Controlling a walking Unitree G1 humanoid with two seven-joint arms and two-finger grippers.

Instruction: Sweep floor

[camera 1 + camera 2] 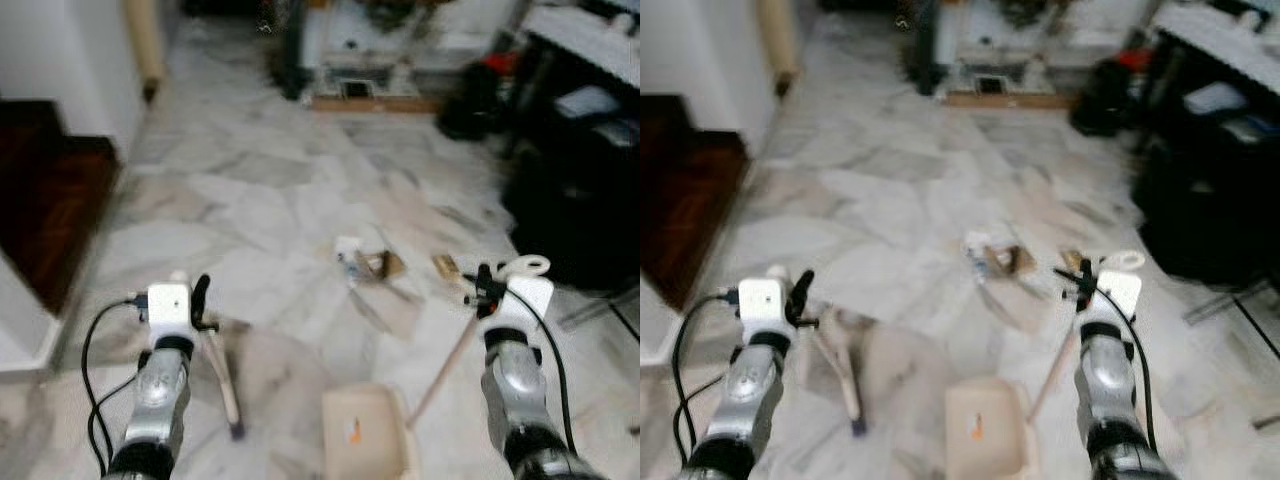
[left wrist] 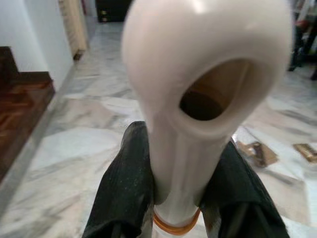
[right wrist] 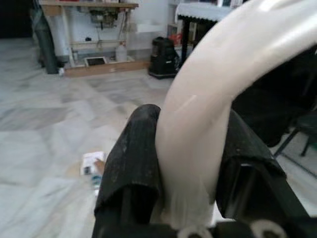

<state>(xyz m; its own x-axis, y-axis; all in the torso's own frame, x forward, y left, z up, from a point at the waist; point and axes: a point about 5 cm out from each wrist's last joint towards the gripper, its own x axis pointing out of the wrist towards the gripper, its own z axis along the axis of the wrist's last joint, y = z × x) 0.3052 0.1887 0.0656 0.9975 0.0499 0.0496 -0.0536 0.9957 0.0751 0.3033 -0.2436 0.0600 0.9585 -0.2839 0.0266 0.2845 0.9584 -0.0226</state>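
Observation:
My left gripper (image 1: 201, 302) is shut on a cream broom handle (image 2: 198, 114) with a hanging hole at its end. The broom's stick slants down to the floor near its head (image 1: 232, 415). My right gripper (image 1: 484, 289) is shut on the looped cream handle (image 3: 198, 134) of a long-handled dustpan. That thin stick runs down to the cream pan (image 1: 366, 432), which rests on the marble floor between my arms. Ahead of the pan lies litter: a white wrapper (image 1: 349, 251) and brown scraps (image 1: 386, 265), (image 1: 446, 266).
A dark wooden step (image 1: 50, 210) and a white wall are at the left. Black bags and furniture (image 1: 580, 200) crowd the right side. A table with clutter beneath it (image 1: 365, 80) stands at the back. Open marble floor (image 1: 250, 190) stretches ahead.

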